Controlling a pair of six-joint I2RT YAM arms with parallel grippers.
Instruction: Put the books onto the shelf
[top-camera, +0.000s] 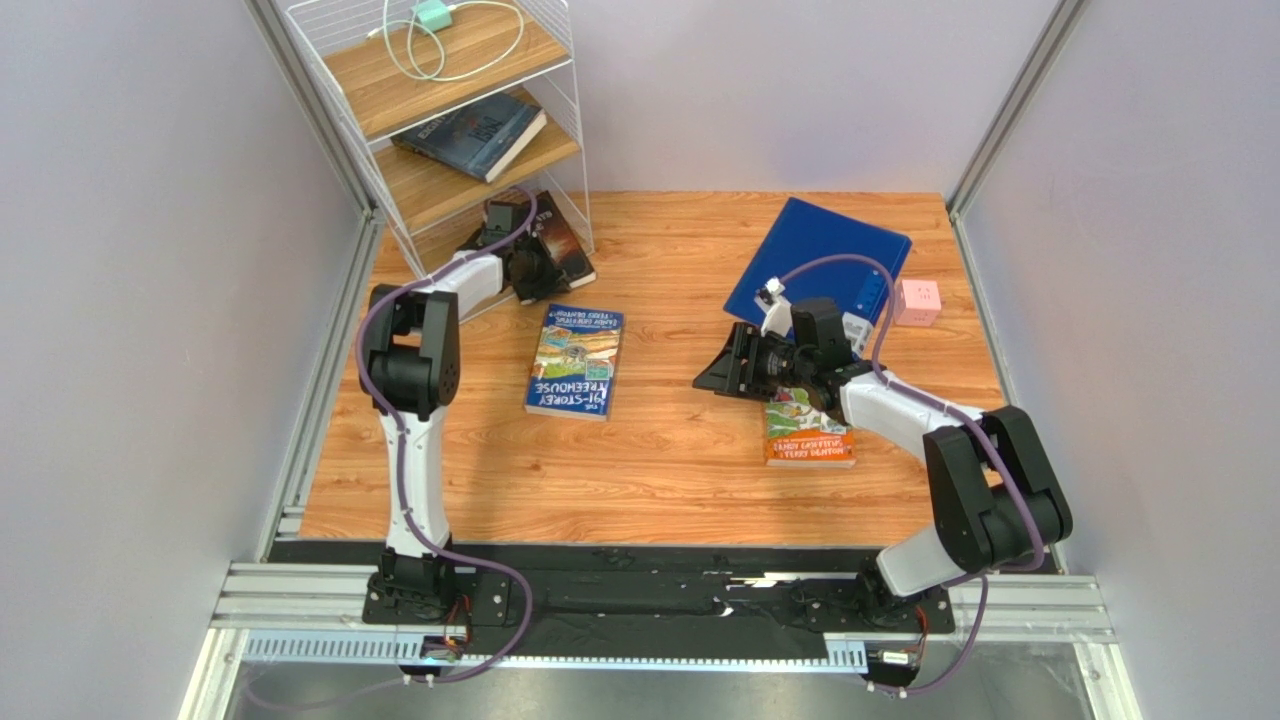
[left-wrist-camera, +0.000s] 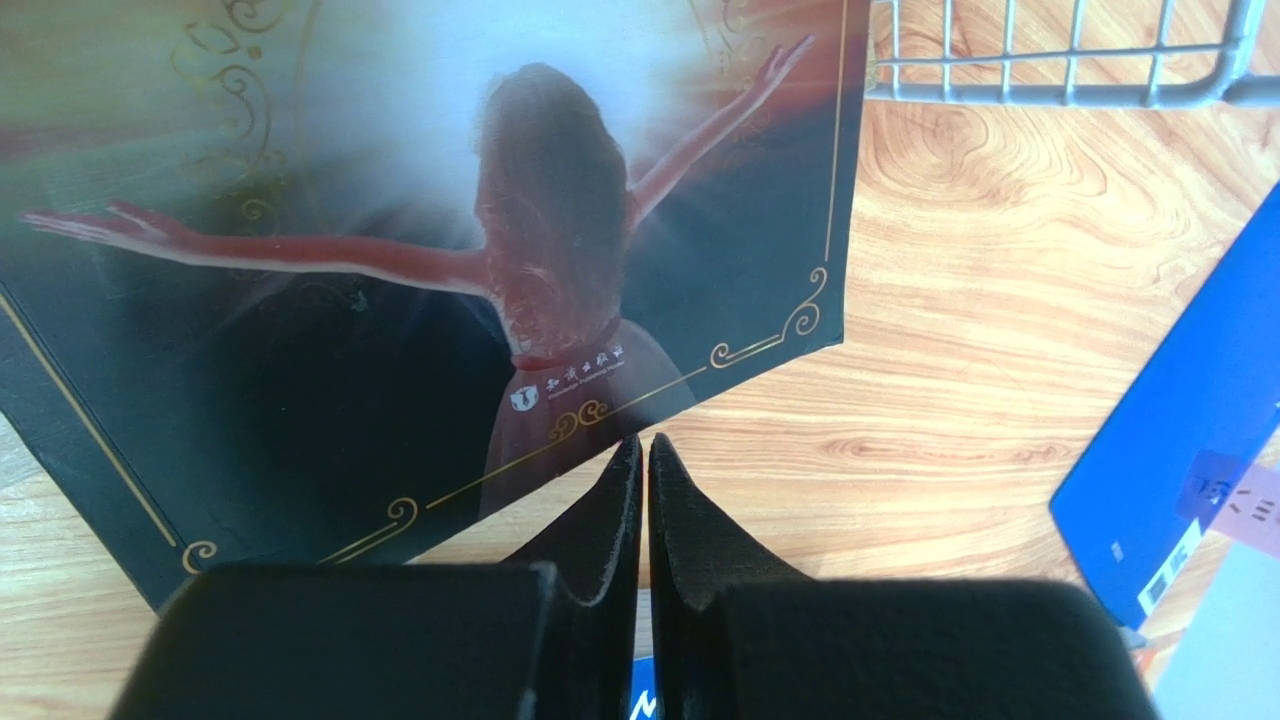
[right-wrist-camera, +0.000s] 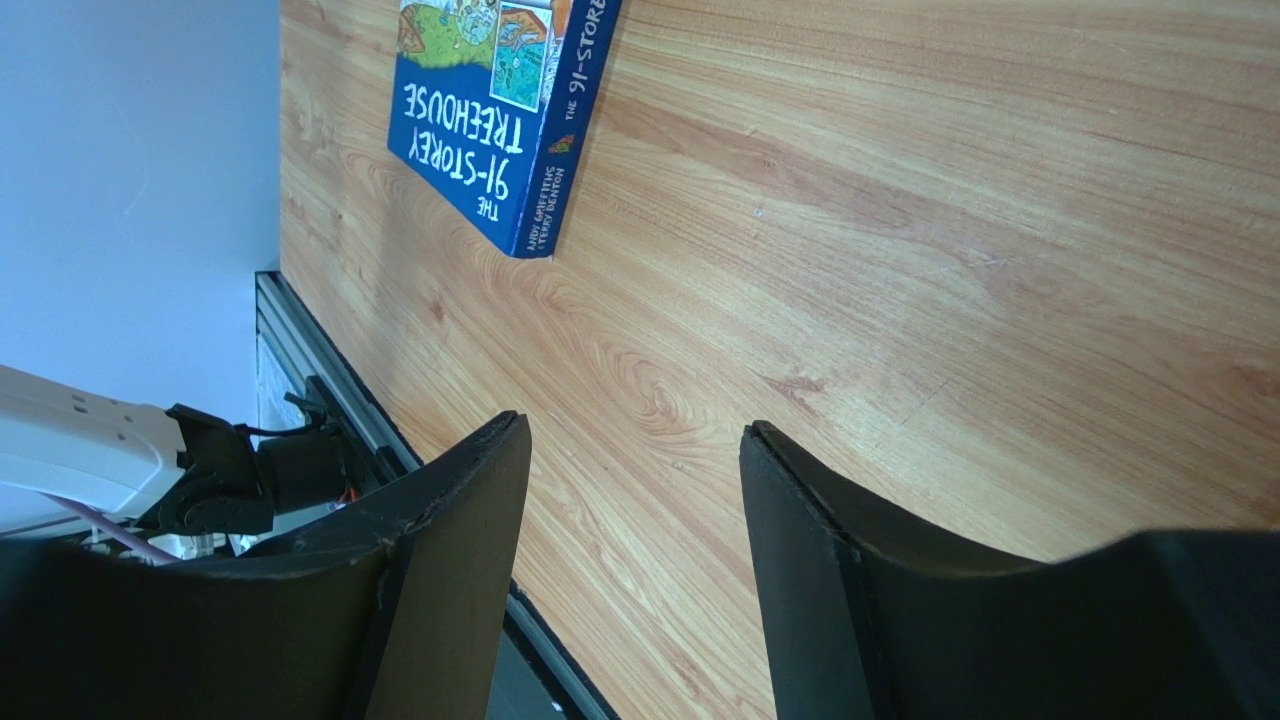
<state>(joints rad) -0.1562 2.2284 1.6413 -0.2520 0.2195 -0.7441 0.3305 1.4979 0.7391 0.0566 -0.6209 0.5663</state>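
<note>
A dark book (left-wrist-camera: 451, 255) with a red-dressed woman on its cover lies at the foot of the white wire shelf (top-camera: 451, 90). My left gripper (left-wrist-camera: 646, 450) is shut just off its near edge, with nothing between the fingers. In the top view that gripper (top-camera: 534, 267) sits beside this book (top-camera: 568, 240). Another dark book (top-camera: 473, 135) lies on the middle shelf. The blue Treehouse book (top-camera: 576, 360) lies flat mid-table, also in the right wrist view (right-wrist-camera: 496, 105). The orange book (top-camera: 807, 431) lies under my right arm. My right gripper (top-camera: 721, 368) (right-wrist-camera: 631, 435) is open over bare wood.
A large blue folder (top-camera: 819, 270) and a pink cube (top-camera: 918, 300) sit at the back right. A white cable with a green plug (top-camera: 436, 30) lies on the top shelf. The rack's wire edge (left-wrist-camera: 1052, 60) is close ahead of the left gripper.
</note>
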